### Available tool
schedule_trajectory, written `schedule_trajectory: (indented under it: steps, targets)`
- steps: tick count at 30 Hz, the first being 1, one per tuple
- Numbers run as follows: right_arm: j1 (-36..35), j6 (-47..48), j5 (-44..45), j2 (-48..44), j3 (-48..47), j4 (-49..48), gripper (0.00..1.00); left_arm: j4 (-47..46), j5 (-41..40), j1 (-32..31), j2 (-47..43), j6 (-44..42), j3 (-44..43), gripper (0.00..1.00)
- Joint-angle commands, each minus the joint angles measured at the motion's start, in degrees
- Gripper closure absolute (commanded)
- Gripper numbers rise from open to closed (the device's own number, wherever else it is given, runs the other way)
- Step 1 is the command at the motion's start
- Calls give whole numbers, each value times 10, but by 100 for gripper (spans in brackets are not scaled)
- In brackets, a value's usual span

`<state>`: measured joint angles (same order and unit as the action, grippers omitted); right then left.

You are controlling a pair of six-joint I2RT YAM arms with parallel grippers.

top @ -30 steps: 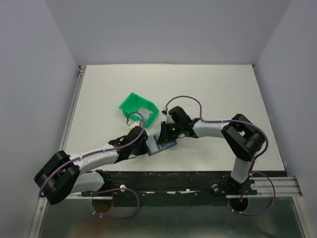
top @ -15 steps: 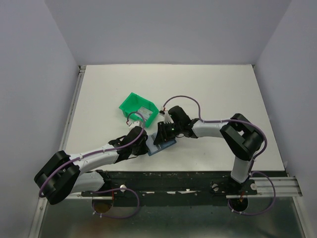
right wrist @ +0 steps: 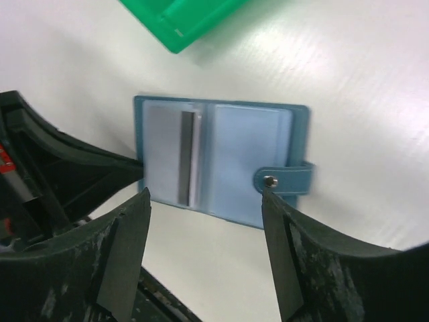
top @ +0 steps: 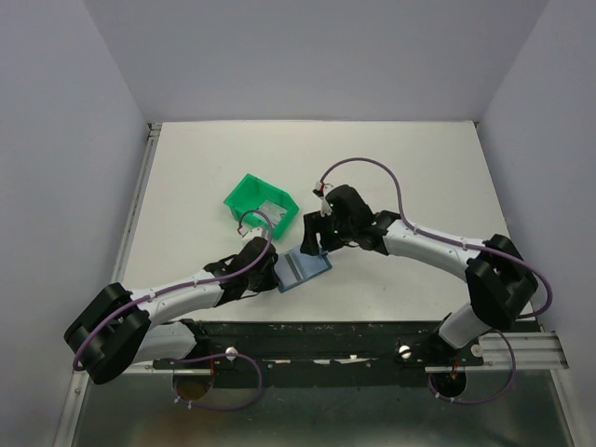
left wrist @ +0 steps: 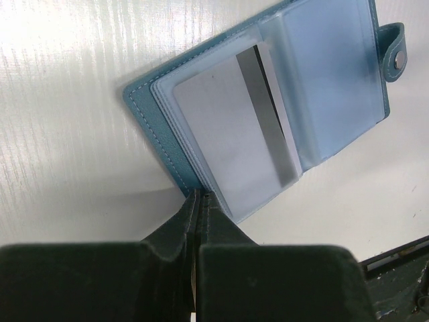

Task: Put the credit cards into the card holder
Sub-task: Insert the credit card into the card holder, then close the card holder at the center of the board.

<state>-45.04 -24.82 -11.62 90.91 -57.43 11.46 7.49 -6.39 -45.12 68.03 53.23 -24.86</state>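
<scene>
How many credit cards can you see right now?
1. The card sits inside a clear sleeve of the open wallet. More could be hidden behind it or in the green bin.

1. We take this for a robot test booth in a lab: plain grey walls point(top: 307, 56) enclose the white table point(top: 419, 168) on three sides.
2. At the table's near edge, a left arm point(top: 177, 296) and a right arm point(top: 433, 250) are bolted to a black rail point(top: 317, 337), trailing purple cables point(top: 361, 161).

The right tool point(top: 311, 244) has opened wide and lifted back off the slate-blue folding card wallet point(top: 304, 269), and its arm has stretched out rightward.
</scene>
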Motion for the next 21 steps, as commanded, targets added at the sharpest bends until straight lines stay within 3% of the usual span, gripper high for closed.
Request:
schedule_trajectory:
  steps: [1, 6, 14, 21]
  targets:
    - [-3, 46, 149, -11, -34, 105, 22, 24, 8, 0, 0, -1, 16, 96]
    - [-4, 71, 154, 55, -87, 169, 15, 21, 8, -1, 0, -2, 17, 96]
    - [-3, 69, 142, 118, -101, 165, 12, 23, 9, 0, -1, -1, 15, 96]
    - [-3, 58, 172, 127, -99, 161, 29, 26, 8, -1, -1, -2, 15, 96]
